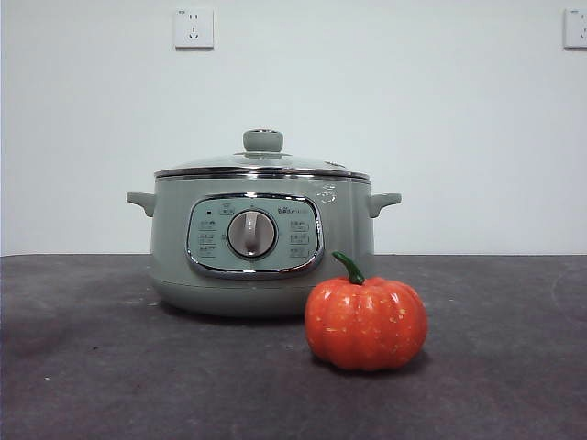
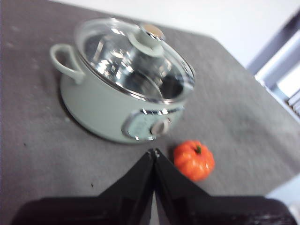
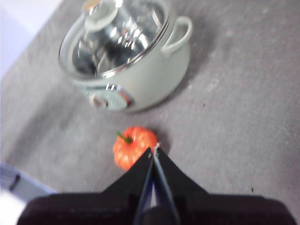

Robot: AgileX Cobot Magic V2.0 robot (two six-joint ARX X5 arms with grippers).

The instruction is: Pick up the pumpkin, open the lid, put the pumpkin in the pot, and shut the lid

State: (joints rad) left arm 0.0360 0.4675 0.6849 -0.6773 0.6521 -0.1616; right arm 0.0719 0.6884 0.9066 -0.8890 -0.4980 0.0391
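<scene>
The orange pumpkin (image 1: 366, 323) with its green stem stands on the dark table in front of the pot (image 1: 261, 240), a little to its right. The glass lid (image 1: 261, 165) with its sage-green knob sits shut on the pot. The left gripper (image 2: 153, 153) is shut and empty, above the table, with the pumpkin (image 2: 194, 160) beside its tips and the pot (image 2: 119, 89) beyond. The right gripper (image 3: 154, 151) is shut and empty, with its tips just by the pumpkin (image 3: 133, 146); the pot (image 3: 129, 56) lies farther off. Neither arm shows in the front view.
The dark grey table (image 1: 92, 367) runs back to a white wall with two sockets (image 1: 193, 28). In the left wrist view the table's edge (image 2: 255, 77) lies near the pot, with pale frame bars beyond it.
</scene>
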